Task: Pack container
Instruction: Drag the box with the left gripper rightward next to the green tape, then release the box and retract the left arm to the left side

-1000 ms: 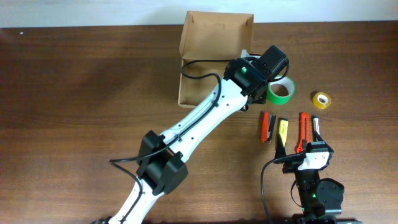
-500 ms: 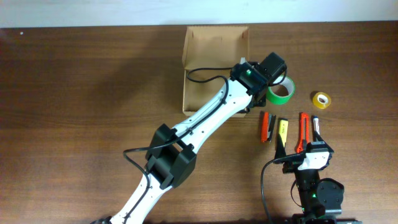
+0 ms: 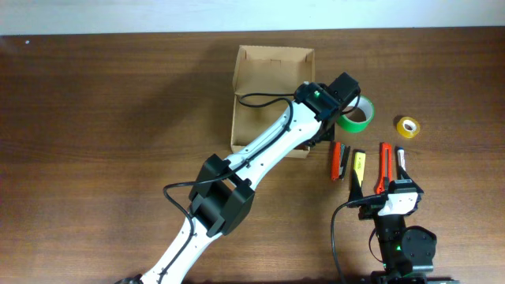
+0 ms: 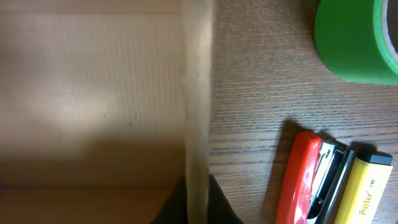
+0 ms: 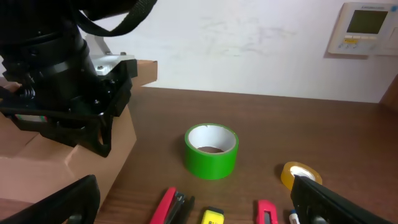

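Both grippers show: the left gripper [image 4: 198, 208] is clamped on the right-hand wall of the cardboard box [image 3: 272, 87], the wall's edge pinched between its dark fingers. The box sits open on the table [image 3: 95, 118] near its far edge, with a green tape roll [image 3: 357, 116] just beside it and a red stapler [image 3: 339, 160] next to a yellow marker [image 3: 357, 166] nearer the robot. The right gripper [image 5: 194, 186] has its fingers spread wide, grasping nothing, well apart from the box
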You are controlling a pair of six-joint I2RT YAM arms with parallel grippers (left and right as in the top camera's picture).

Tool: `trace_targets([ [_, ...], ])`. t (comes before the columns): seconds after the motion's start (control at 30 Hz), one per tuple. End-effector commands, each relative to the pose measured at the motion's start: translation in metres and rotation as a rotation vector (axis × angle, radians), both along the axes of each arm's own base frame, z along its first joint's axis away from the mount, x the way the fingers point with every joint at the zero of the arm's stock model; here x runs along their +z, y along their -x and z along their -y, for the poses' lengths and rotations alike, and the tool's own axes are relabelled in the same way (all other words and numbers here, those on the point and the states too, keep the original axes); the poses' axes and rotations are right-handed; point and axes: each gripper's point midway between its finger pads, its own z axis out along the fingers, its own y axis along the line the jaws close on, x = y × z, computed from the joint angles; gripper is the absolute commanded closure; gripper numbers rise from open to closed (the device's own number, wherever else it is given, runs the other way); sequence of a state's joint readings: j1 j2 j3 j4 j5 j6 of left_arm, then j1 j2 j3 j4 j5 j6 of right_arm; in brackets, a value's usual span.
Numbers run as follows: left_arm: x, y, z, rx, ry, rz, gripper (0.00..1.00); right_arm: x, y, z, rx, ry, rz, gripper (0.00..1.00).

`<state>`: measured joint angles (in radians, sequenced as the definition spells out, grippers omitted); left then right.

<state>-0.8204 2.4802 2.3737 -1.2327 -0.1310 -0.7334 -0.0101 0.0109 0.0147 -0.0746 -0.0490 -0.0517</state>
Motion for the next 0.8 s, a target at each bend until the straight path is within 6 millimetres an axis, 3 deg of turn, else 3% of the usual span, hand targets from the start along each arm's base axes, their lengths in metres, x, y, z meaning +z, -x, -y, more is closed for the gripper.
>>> trace_targets([
  [0.0, -0.001, -0.005, -0.001, 0.023, 0.009, -0.001, 0.87, -0.003, 0.0, -0.001, 0.0, -0.004, -0.002, 0.01],
  [0.1, -0.001, -0.006, -0.001, 0.023, 0.011, 0.001, 0.73, -0.003, 0.0, -0.001, 0.0, -0.004, -0.002, 0.01],
  [0.2, -0.001, -0.006, -0.001, 0.024, 0.007, 0.005, 0.66, -0.003, 0.0, -0.001, 0.0, -0.004, -0.001, 0.01],
  [0.53, 0.009, -0.02, -0.001, -0.026, -0.017, 0.083, 0.57, -0.003, 0.0, -0.001, 0.0, -0.004, -0.002, 0.01],
  [0.63, 0.025, -0.033, -0.003, -0.048, -0.038, 0.157, 0.56, -0.003, 0.0, -0.001, 0.0, -0.004, -0.002, 0.01],
  [0.77, 0.068, -0.05, -0.002, -0.079, -0.042, 0.282, 0.55, -0.003, 0.0, -0.001, 0.0, -0.004, -0.002, 0.01],
])
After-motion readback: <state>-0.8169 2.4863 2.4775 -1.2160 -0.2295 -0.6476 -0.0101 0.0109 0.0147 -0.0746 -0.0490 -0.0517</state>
